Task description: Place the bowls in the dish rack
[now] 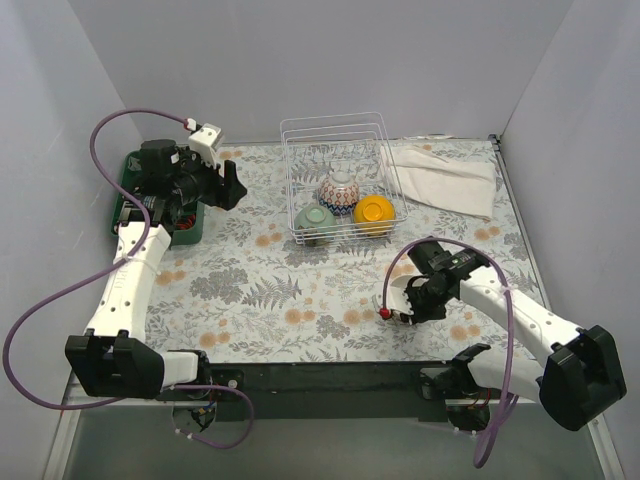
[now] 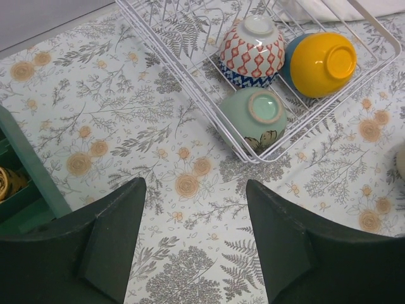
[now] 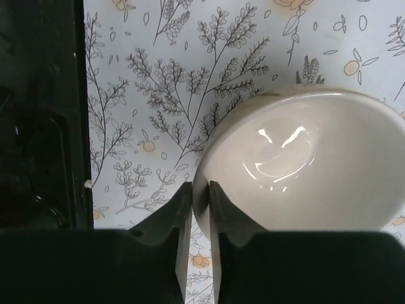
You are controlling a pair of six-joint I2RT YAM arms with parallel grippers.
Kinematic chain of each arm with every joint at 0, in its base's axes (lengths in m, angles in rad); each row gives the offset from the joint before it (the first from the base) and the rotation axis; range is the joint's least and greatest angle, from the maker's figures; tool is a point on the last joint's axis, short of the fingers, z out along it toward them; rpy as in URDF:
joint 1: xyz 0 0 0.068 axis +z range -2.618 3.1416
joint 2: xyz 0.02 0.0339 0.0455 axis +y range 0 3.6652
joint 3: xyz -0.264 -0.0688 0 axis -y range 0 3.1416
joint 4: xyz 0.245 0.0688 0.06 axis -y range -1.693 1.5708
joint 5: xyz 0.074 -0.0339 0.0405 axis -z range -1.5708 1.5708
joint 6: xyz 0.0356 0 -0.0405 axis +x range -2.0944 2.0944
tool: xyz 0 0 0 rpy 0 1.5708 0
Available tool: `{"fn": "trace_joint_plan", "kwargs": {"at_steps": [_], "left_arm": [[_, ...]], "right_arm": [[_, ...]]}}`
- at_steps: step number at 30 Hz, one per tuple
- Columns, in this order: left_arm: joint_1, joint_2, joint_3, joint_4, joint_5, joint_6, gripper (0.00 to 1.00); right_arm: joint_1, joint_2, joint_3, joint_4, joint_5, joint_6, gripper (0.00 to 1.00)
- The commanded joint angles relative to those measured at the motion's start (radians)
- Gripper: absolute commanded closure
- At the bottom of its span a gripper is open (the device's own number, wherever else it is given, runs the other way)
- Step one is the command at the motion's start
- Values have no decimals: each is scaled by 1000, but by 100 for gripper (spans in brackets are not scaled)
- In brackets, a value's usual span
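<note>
The white wire dish rack [image 1: 297, 160] stands at the back middle. It holds a red-patterned bowl [image 1: 339, 191], an orange-yellow bowl [image 1: 373, 211] and a pale green bowl [image 1: 313, 219]. A blue bowl edge [image 2: 288, 58] shows behind the yellow one [image 2: 323, 62]. My right gripper [image 1: 399, 308] is shut on the rim of a white bowl [image 3: 304, 171] near the table's front edge. My left gripper [image 1: 232, 188] is open and empty, left of the rack [image 2: 190, 63].
A dark green compartment tray [image 1: 128, 185] sits at the far left under the left arm. A white folded cloth [image 1: 445, 178] lies right of the rack. The black front edge [image 3: 38, 114] is close to the white bowl.
</note>
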Motion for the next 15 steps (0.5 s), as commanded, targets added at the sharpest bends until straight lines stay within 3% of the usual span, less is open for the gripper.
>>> {"fn": "trace_joint_plan", "kwargs": {"at_steps": [1,4,15], "left_arm": [[10,-27,45,22,75,-38,36],[10,-22,49,36,112,-63,37],[-28,27,42,105,231,-146,39]], "right_arm": [[51,15,67,16,-19,139,90],[54,9,156,-16,-34,190,99],[56,100,616,-306,-233,383,99]]}}
